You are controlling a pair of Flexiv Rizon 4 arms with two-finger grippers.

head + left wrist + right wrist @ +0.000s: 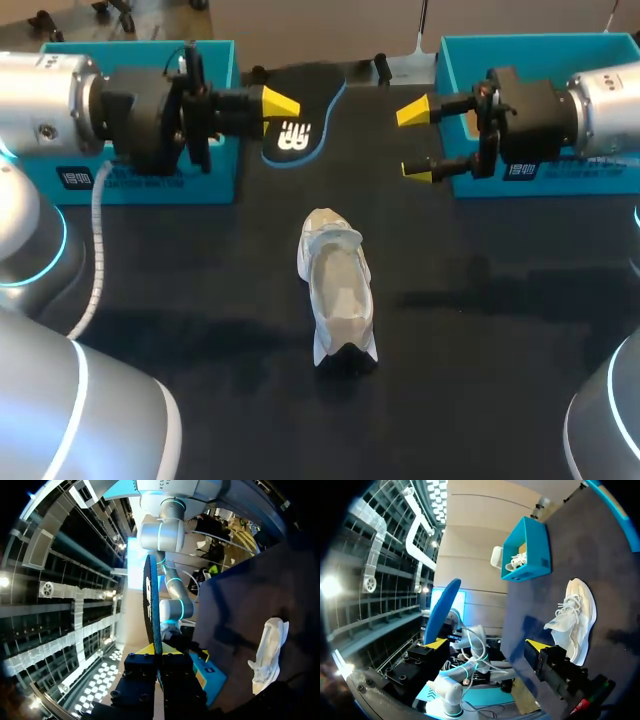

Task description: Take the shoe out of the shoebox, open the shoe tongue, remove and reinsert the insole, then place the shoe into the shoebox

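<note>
**Head view:** The black, blue-edged insole is held clear of the table, pinched at one long side by the left gripper. The right gripper faces it with fingers spread wide, holding nothing. The white shoe sits loose mid-table, opening upward, between the left shoebox and the right shoebox.

**Left wrist view:** The insole is seen edge-on, clamped between the fingers. With so little of it gripped, a slip or twist is judged possible.

**Right wrist view:** The insole is shown ahead of the wide-open right gripper, with the shoe lower down on the table. A second shoe lies in the left shoebox. Since the shoe on the table is held by nothing, it is likely to be pushed along during reinsertion, and the insole could be buckled at the tongue.
</note>
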